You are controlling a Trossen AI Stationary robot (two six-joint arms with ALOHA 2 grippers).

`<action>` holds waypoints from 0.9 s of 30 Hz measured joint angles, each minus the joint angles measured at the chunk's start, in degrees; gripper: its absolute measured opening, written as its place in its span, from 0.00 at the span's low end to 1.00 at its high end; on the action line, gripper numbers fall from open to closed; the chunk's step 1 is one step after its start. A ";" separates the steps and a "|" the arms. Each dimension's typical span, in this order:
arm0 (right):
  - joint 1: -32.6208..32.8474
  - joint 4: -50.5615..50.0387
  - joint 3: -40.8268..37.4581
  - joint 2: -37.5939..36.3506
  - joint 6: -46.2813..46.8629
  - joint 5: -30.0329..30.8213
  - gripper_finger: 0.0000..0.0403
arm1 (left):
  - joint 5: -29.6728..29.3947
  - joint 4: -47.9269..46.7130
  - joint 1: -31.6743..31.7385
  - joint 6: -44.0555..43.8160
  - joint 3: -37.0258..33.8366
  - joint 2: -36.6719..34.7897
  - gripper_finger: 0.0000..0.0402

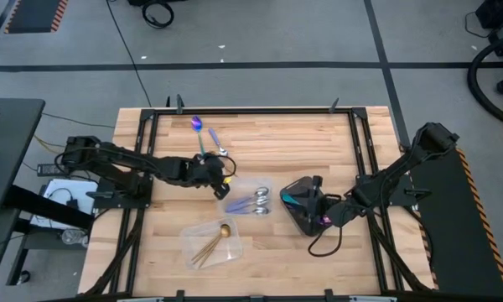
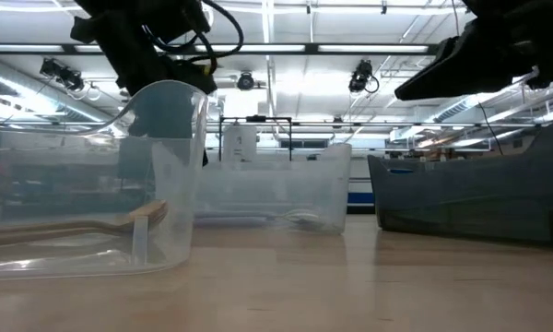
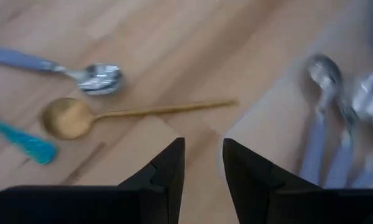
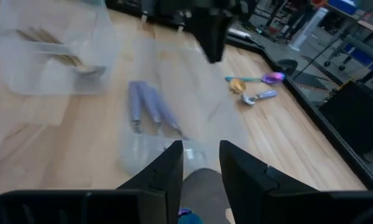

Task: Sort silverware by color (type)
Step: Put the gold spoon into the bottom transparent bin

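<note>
My left gripper (image 1: 220, 179) (image 3: 203, 155) hangs open above bare wood with nothing between its fingers. Just beyond it a gold spoon (image 3: 112, 114), a silver spoon (image 3: 81, 71) and a teal-handled, purple-bowled piece (image 1: 199, 130) lie loose on the table. Silver spoons (image 1: 256, 201) lie in a clear container (image 1: 264, 183) beside it. Gold spoons (image 1: 211, 243) lie in a second clear container (image 1: 193, 235). My right gripper (image 1: 329, 211) (image 4: 201, 158) stands open over the dark tray (image 1: 306, 220), which holds iridescent pieces (image 1: 295, 200).
A black frame (image 1: 251, 111) runs along the table's edges. In the low view the gold-spoon container (image 2: 157, 184) stands nearest, the silver-spoon container (image 2: 286, 189) behind it, and the dark tray (image 2: 470, 198) at right. Bare wood lies along the far right and near edge.
</note>
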 joint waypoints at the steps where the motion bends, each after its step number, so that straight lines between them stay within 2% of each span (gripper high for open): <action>1: 0.01 -0.17 0.03 0.23 -0.03 -0.36 0.28 | -1.40 -0.28 0.32 -1.51 -0.04 0.07 0.29; 4: 0.04 -0.11 -0.04 0.24 -0.04 -1.36 0.28 | -3.30 -0.30 1.74 -5.91 -0.05 0.85 0.29; 7: 0.30 0.59 -0.03 0.24 -0.91 -1.16 0.28 | -3.44 1.81 2.04 -3.99 -0.07 0.82 0.29; 11: 0.42 1.95 -0.01 0.22 -1.57 -1.45 0.28 | 1.86 6.83 0.71 -0.30 0.00 0.08 0.29; 14: 0.52 2.17 -0.01 0.22 -2.02 -1.43 0.28 | 6.48 5.96 0.26 1.55 0.55 0.07 0.29; 19: 0.52 2.86 0.01 0.22 -2.11 -1.44 0.28 | 4.95 5.73 0.21 5.02 1.40 -2.53 0.29; 22: 0.52 3.00 0.01 0.22 -1.23 -1.51 0.28 | 0.19 4.59 0.50 8.91 1.38 -3.60 0.29; 25: 0.54 3.18 0.01 0.23 -1.07 -2.34 0.28 | -9.84 1.26 0.59 10.88 1.38 -4.49 0.29; 27: 0.57 3.28 0.01 0.22 -1.01 -2.80 0.28 | -14.43 -1.75 1.27 10.88 1.35 -4.42 0.29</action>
